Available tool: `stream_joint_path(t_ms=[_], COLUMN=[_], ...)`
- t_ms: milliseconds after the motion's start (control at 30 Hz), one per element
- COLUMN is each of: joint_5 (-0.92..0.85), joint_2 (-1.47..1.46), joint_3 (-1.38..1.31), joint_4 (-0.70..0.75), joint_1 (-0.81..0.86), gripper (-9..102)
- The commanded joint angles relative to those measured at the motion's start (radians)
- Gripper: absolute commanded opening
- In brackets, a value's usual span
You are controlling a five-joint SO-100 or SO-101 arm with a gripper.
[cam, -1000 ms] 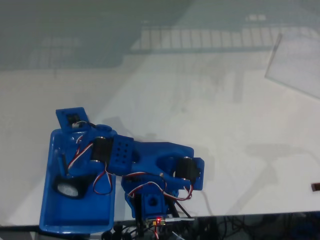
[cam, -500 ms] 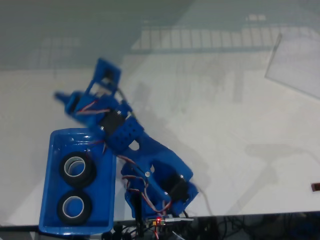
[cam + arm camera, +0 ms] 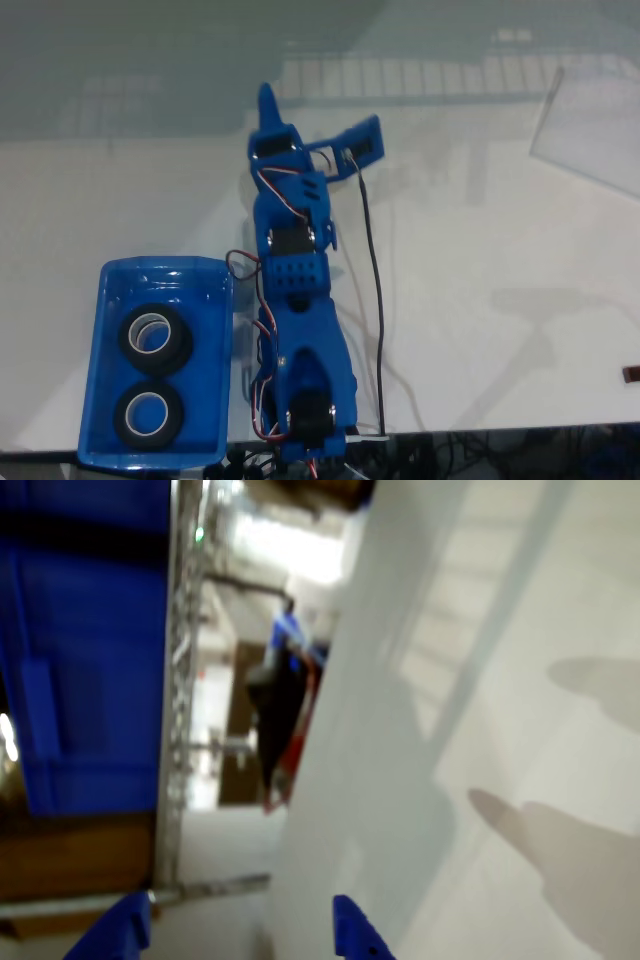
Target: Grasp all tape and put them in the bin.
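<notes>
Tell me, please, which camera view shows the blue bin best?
The fixed view shows it best: the whole bin is seen from above at lower left, with three tape rolls lying inside it. The wrist view looks along the white table past the open claw; I cannot identify the bin there.

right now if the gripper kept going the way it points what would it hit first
The table, it seems: the gripper points up the fixed view, away from the bin, over bare table. Depth is unclear.
</notes>
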Motion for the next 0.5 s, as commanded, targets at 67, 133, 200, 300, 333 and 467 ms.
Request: stream_joint_path(t_ms=[67, 133, 200, 300, 333, 467], joint_5=[0.040, 0.048, 0.055, 0.051, 0.048, 0.025], joint_2=[0.126, 0.176, 0.230, 0.291, 0.310, 0.414], joint_3=[0.091, 0.132, 0.175, 0.239, 0.259, 0.351], joint_4=[-0.017, -0.006, -0.002, -0.002, -0.002, 0.014], joint_1=[0.077, 0.098, 0.117, 0.133, 0.138, 0.153], gripper=[23, 23, 22, 20, 19, 17])
